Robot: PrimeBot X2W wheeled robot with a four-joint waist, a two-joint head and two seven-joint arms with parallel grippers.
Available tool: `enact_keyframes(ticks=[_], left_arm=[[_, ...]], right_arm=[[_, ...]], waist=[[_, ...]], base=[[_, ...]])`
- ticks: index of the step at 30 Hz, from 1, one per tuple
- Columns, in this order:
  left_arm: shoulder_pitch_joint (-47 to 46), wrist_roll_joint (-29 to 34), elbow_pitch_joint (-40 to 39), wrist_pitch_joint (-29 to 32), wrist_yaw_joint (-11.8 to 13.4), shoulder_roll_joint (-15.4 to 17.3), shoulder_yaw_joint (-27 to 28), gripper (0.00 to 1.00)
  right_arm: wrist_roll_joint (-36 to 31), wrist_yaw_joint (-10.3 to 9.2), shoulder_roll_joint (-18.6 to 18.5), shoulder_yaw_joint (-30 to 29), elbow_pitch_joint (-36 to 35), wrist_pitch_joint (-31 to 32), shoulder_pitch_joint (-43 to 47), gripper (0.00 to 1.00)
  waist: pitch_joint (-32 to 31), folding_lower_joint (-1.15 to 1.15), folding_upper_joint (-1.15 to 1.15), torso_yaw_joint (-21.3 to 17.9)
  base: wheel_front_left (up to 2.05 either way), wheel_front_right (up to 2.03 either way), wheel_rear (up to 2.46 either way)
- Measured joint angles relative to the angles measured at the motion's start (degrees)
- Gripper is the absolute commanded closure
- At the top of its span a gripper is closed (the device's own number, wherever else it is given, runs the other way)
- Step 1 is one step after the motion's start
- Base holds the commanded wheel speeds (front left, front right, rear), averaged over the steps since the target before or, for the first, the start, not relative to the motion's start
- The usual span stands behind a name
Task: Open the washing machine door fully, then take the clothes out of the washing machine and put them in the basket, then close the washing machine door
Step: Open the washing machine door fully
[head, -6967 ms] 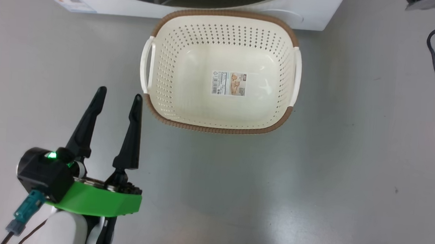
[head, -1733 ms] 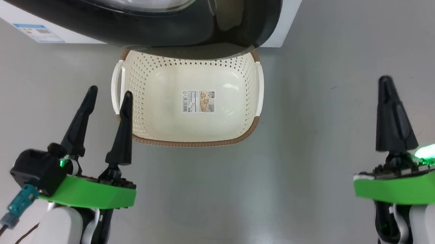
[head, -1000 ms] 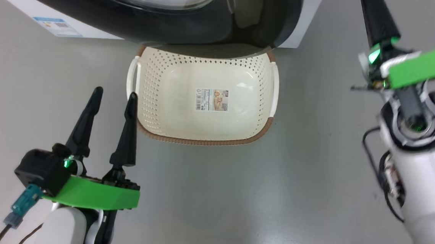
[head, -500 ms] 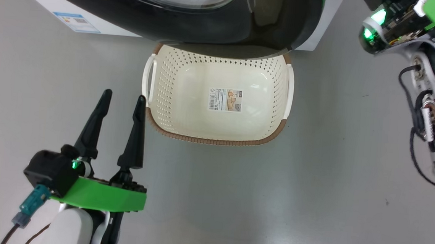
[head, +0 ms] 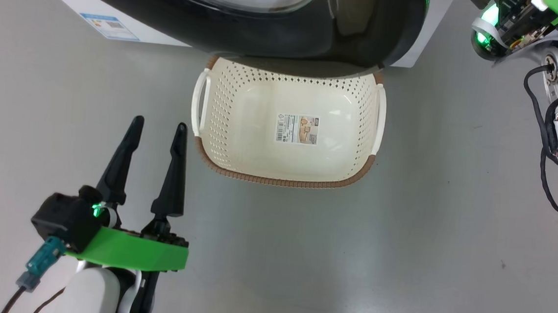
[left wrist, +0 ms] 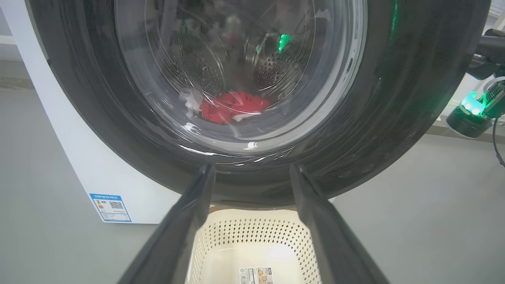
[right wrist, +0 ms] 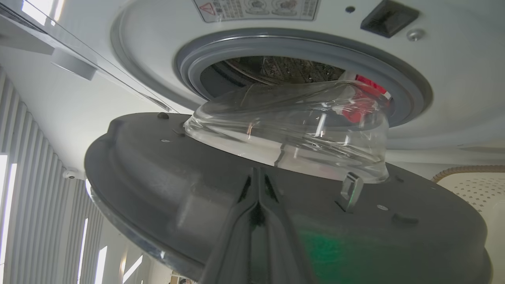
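Bright, even light; white glare streaks the bulging clear glass window (left wrist: 236, 79), and the near long dark fingers (left wrist: 173, 236) look soft and blurred

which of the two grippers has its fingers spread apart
The left gripper: its two dark fingers stand well apart, beside the basket. The right gripper has its fingers pressed together, pointing at the inner side of the washer door.

Partly swung out, the washing machine door (head: 267, 38) bars my way in.
It overhangs the far rim of the basket (head: 282, 181) and stands between my left gripper (head: 159, 121) and the clothes (left wrist: 232, 106). My right gripper (right wrist: 258, 181) faces its inner side, with a gap beyond to the rubber ring (right wrist: 185, 63). The floor (head: 401, 234) around the basket lies free.
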Motion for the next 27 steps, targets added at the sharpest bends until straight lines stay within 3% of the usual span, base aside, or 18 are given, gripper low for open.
enact_keyframes(ticks=[15,27], left_arm=[[0.2,-0.51,0.64,0.0,0.56,-0.01,0.99,0.0],[2.86,-0.3,1.83,0.0,1.01,0.0,1.44,0.0]], right_arm=[[-1.25,0.0,0.31,0.54,-2.58,2.47,7.16,1.0],[-2.8,-0.04,5.03,0.67,-2.43,3.64,14.88,1.0]], waist=[[-4.61,0.0,0.0,1.36],[-10.58,0.0,0.0,1.67]], base=[[0.0,0.0,0.0],[0.0,0.0,0.0]])
